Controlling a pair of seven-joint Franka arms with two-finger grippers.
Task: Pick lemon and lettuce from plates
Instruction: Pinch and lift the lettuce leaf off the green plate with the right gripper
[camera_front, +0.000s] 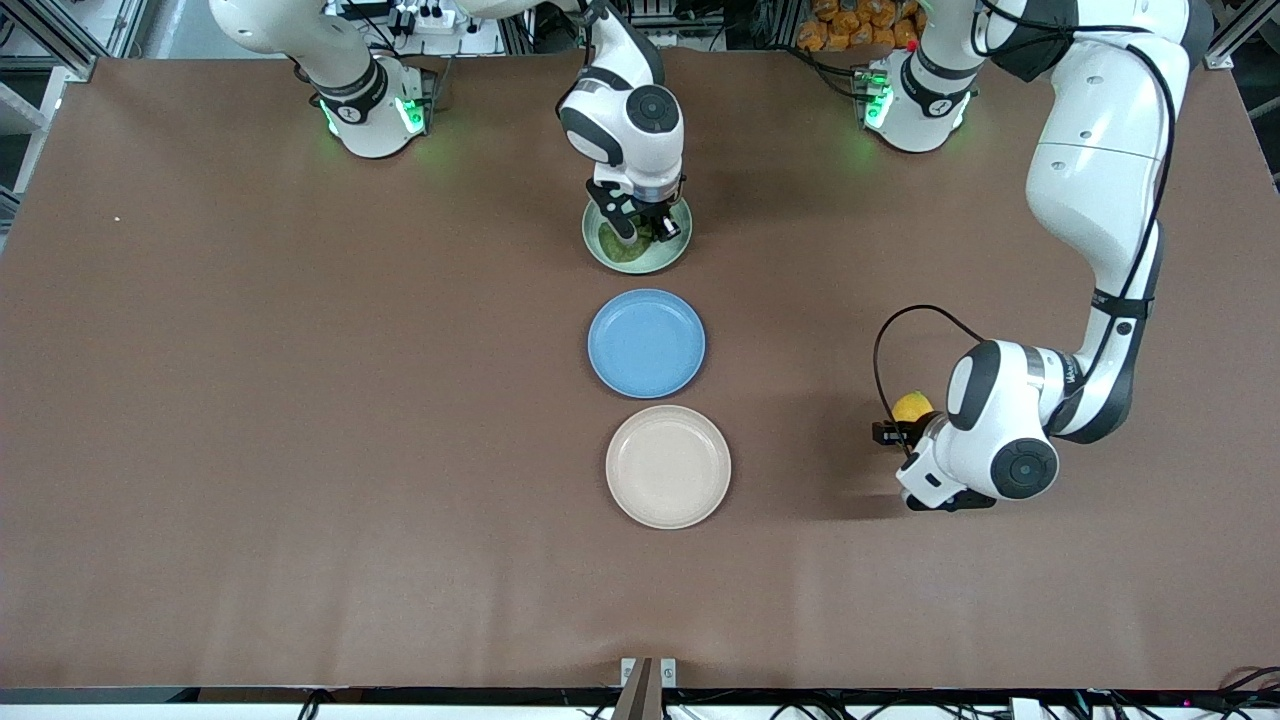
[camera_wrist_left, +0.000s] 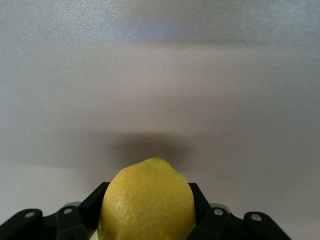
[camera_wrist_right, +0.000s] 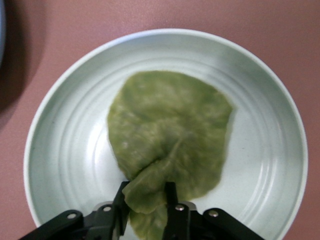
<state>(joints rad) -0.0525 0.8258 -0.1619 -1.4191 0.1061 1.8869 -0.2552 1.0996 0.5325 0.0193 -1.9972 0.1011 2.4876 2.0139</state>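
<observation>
My left gripper (camera_front: 905, 425) is shut on the yellow lemon (camera_front: 911, 406), held low over bare table toward the left arm's end, away from the plates. In the left wrist view the lemon (camera_wrist_left: 147, 202) sits between the black fingers (camera_wrist_left: 202, 205). My right gripper (camera_front: 640, 232) is down in the pale mint green plate (camera_front: 670, 258), closing on an edge of the green lettuce (camera_front: 618, 247). In the right wrist view the lettuce (camera_wrist_right: 170, 130) lies spread on that plate (camera_wrist_right: 65, 150), its near edge bunched between the fingers (camera_wrist_right: 170, 200). The beige-cream plate (camera_front: 668, 466) is empty, nearest the front camera.
A blue plate (camera_front: 646, 343) lies empty between the mint green plate and the beige-cream plate. A black cable (camera_front: 915, 320) loops above the left wrist. Both arm bases stand at the table's back edge.
</observation>
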